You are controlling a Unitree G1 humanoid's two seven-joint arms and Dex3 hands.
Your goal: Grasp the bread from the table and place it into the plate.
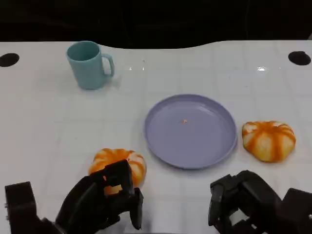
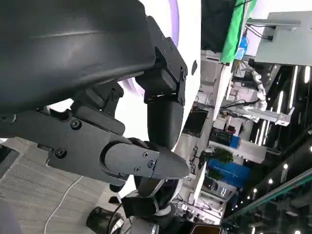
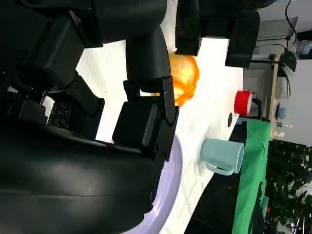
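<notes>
Left bread roll (image 1: 118, 163), on desk (image 1: 44, 126) at eight o'clock of the empty plate (image 1: 191, 130), left hand (image 1: 100, 200) curled at its near edge, contact uncertain, right hand (image 1: 246, 202) closed and idle: advise closing squarely around the roll before lifting toward two o'clock.

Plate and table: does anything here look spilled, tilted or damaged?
Nothing serious. The purple plate lies flat with one tiny orange crumb near its middle. The teal mug stands upright. Both bread pieces sit whole on the table.
</notes>
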